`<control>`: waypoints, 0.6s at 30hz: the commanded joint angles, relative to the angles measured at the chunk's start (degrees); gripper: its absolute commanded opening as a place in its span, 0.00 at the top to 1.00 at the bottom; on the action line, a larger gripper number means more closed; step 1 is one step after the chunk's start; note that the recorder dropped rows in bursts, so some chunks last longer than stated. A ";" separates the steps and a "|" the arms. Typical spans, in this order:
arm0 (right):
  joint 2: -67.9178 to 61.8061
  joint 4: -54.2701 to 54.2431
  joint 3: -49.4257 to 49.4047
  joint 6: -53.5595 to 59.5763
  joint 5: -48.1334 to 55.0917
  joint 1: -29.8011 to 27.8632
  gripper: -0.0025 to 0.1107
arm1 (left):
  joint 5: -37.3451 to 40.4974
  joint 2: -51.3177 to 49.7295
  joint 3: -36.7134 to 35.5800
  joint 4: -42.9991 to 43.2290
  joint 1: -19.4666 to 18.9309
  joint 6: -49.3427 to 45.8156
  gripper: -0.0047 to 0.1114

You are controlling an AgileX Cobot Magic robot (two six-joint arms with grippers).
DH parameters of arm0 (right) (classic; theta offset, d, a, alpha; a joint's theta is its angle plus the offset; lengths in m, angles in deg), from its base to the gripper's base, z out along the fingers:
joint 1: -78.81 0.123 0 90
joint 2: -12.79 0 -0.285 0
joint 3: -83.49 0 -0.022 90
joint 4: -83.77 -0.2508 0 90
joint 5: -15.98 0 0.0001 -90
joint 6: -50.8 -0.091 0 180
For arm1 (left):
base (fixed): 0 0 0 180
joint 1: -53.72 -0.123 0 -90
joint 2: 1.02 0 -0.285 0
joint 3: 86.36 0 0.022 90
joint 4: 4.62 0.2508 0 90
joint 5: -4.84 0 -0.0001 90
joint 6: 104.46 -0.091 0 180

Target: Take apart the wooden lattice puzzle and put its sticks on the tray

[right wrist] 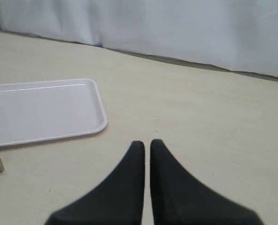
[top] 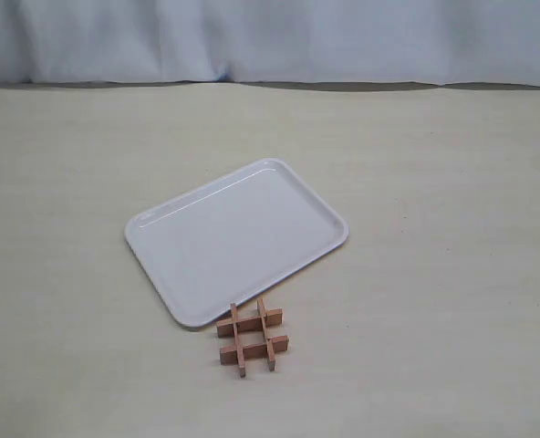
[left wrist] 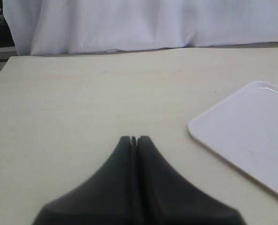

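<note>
Nothing dismantled; wooden lattice puzzle (top: pixel 252 336) intact on counter (top: pixel 434 319) beside tray (top: pixel 238 237); left fingers (left wrist: pixel 126 144), right fingers (right wrist: pixel 137 150) both closed, empty; next: open, reach puzzle

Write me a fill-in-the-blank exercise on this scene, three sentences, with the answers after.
1. The wooden lattice puzzle is built from ____ interlocked sticks.
2. The tray beside it is ____ in colour.
3. The left gripper is shut and holds ____.

Missing words: four; white; nothing.
</note>
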 commanded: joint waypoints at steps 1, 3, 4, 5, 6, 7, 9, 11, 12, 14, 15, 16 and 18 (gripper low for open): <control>0.22 0.00 -0.09 0.27 -0.10 0.11 0.94 | -0.65 0.15 -0.10 0.04 0.08 -0.30 0.96; 0.22 0.00 -0.09 0.27 -0.10 0.11 0.94 | -0.65 0.15 -0.10 0.04 0.08 -0.30 0.96; 0.22 0.00 -0.09 0.27 -0.10 0.11 0.94 | -0.65 0.15 -0.10 0.04 0.08 -0.30 0.96; 0.22 0.00 -0.09 0.27 -0.10 0.11 0.94 | -0.65 0.15 -0.10 0.04 0.08 -0.30 0.96; 0.22 0.00 -0.09 0.27 -0.10 0.11 0.94 | -0.65 0.15 -0.10 0.04 0.08 -0.30 0.96; 0.22 0.00 -0.09 0.27 -0.27 0.11 0.94 | -0.65 0.15 -0.10 0.04 0.08 -0.30 0.96; 0.22 0.00 -0.09 0.27 -2.11 0.11 0.94 | -0.65 0.15 -0.10 0.04 0.08 -0.30 0.96; 0.22 0.00 -0.09 0.27 -6.01 0.11 0.94 | -0.65 0.15 -0.10 0.04 0.08 -0.30 0.96; 0.22 0.00 -0.09 0.27 -8.53 0.11 0.94 | -0.65 0.15 -0.10 0.04 0.08 -0.30 0.96; 0.22 0.00 -0.09 0.27 -13.50 0.11 0.94 | -0.65 0.15 -0.10 0.04 0.08 -0.30 0.96; 0.22 0.00 -0.09 0.27 -16.76 0.11 0.94 | -0.65 0.15 -0.10 0.04 0.08 -0.30 0.96; 0.22 0.00 -0.09 0.27 -17.83 0.11 0.94 | -0.65 0.15 -0.10 0.04 0.08 -0.30 0.96; 0.22 0.00 -0.09 0.27 -19.35 0.11 0.94 | -0.65 0.15 -0.10 0.04 0.08 -0.30 0.96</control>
